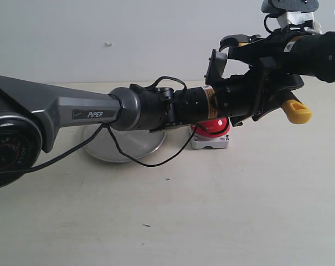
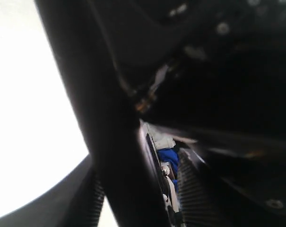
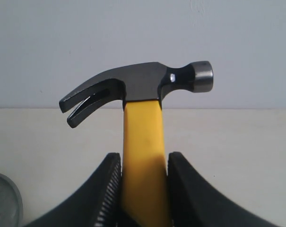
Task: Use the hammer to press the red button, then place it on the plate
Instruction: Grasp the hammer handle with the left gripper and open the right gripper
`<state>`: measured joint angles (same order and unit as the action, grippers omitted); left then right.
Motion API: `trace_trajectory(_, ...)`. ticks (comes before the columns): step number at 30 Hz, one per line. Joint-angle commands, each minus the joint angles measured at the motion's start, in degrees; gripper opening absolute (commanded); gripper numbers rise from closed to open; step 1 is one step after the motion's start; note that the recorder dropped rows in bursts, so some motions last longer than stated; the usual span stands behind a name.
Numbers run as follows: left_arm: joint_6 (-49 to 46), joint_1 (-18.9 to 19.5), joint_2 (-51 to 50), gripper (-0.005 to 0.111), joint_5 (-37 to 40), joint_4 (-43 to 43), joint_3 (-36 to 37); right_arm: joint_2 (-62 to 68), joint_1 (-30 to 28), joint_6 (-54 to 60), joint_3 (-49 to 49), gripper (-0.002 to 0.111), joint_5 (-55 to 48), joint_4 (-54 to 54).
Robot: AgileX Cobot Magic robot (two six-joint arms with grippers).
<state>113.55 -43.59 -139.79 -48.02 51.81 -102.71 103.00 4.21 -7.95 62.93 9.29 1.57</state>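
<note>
Firmly, my right gripper (image 3: 143, 161) clamps the hammer (image 3: 142, 87) by its yellow handle, head jutting past my fingertips; my left gripper (image 1: 265, 91) is partly open.

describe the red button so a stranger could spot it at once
On the pale beige tabletop, find the round silver metal plate. Just right of it in the exterior view, partly under the black robot arm, sits a glossy red dome on a square light-grey base. It's the only red thing, and narrower than the plate.
</note>
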Motion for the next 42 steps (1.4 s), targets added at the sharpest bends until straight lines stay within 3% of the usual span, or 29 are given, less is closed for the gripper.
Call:
trace_trajectory(1, 0.66, 0.18, 0.20, 0.034, -0.36, 0.16, -0.57, -1.08, 0.14, 1.98, 0.30, 0.000, 3.15, -0.36)
trace_trajectory(10, 0.47, 0.18, 0.20, 0.000, 1.78, 2.41, -0.57, -1.08, 0.14, 3.81, 0.30, 0.000, 2.08, -0.36)
trace_trajectory(19, -2.53, 0.18, 0.20, 0.000, 2.09, 3.07, -0.57, -1.08, 0.14, 3.84, 0.30, 0.001, 0.64, -0.36)
trace_trajectory(21, -2.53, 0.18, 0.20, 0.000, 2.09, 3.24, -0.57, -1.08, 0.14, 3.84, 0.30, 0.007, 0.52, -0.36)
trace_trajectory(22, -2.53, 0.18, 0.20, 0.000, 1.99, 3.25, -0.57, -1.08, 0.14, 3.84, 0.30, 0.018, 0.52, -0.62)
trace_trajectory(26, -2.70, 0.18, 0.20, 0.000, 1.87, 3.63, -0.57, -1.18, 0.14, 3.84, 0.30, 0.041, -0.08, -1.57)
trace_trajectory(31, -3.63, 0.18, 0.20, 0.000, 0.81, 3.91, -0.57, -2.48, 0.14, 3.84, 0.30, 0.061, -0.41, -1.57)
trace_trajectory(36, -3.87, 0.18, 0.20, 0.000, -0.40, 4.59, -0.57, -6.86, 0.14, 3.69, 0.30, 0.066, -1.05, -1.57)
trace_trajectory(42, -1.56, 0.85, 3.74, 0.000, 3.07, 21.63, -0.57, -18.53, 0.00, 5.28, 0.30, 0.065, -3.65, -1.57)
